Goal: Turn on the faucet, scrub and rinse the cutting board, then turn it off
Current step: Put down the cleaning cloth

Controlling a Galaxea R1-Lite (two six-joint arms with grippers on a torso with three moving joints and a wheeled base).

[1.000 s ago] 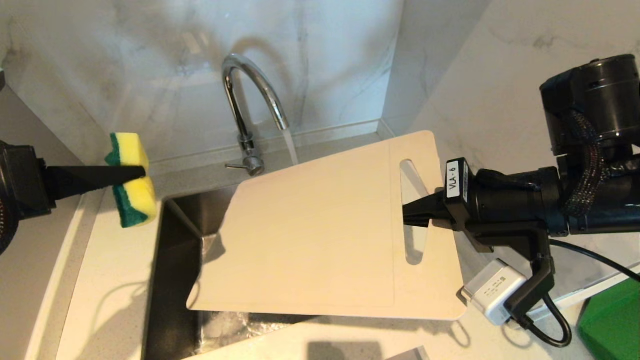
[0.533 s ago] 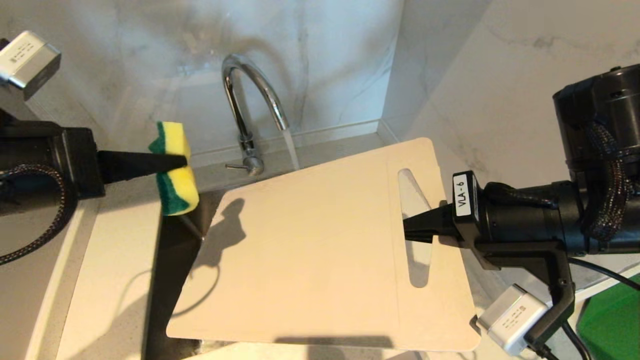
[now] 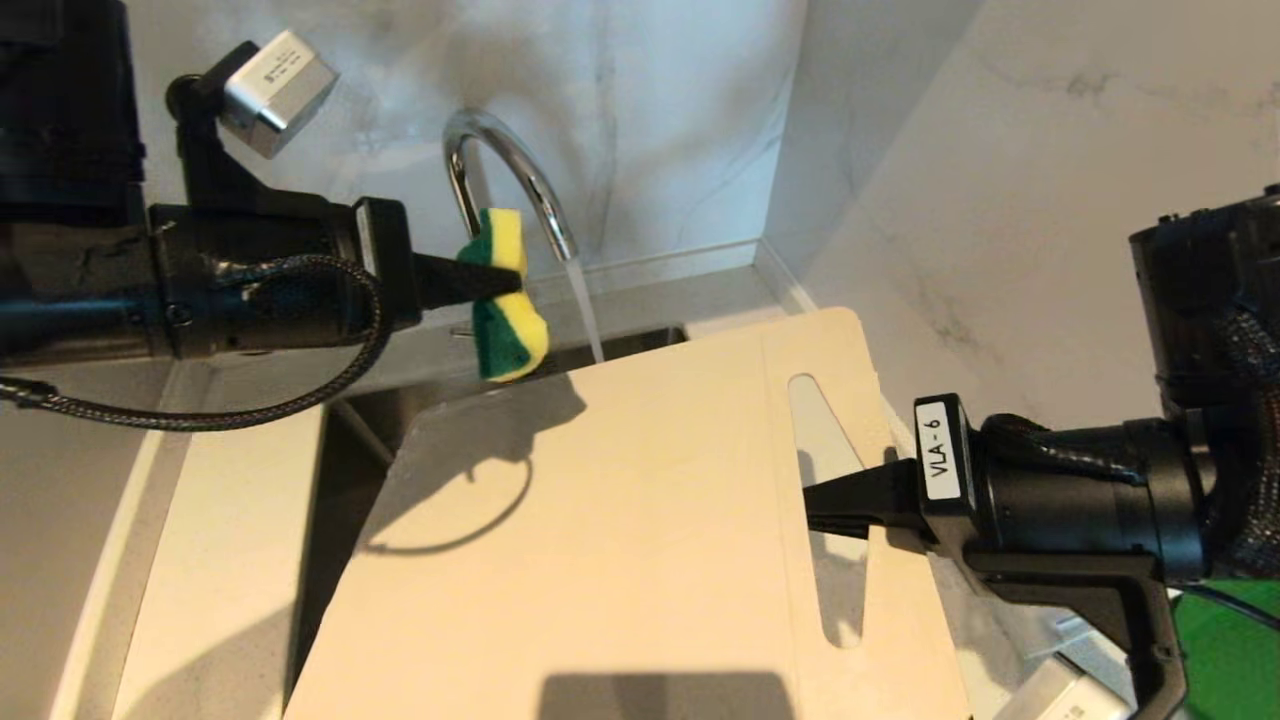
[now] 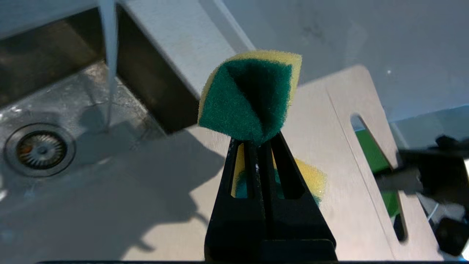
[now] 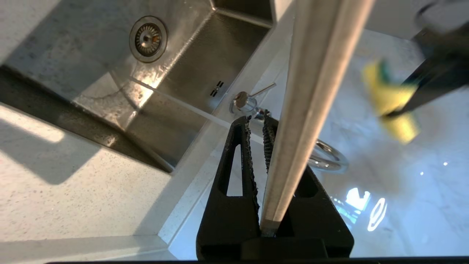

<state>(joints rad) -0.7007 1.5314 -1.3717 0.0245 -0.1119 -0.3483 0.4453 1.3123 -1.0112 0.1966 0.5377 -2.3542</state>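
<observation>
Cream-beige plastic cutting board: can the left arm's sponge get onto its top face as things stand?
Probably yes. The left gripper holds the green-and-yellow sponge above the cream-beige plastic cutting board's far edge, with bare board below it. The right gripper grips only the handle end.

We read one text only: "VLA-6", black letters running sideways on a white label [image 3: 938, 450] at the right of the head view, stuck on the black collar of the right arm just behind its claw [image 3: 812, 510]. The grey box [image 3: 275, 88] at the upper left carries small print, too fine for us to make out. We find no other writing.
</observation>
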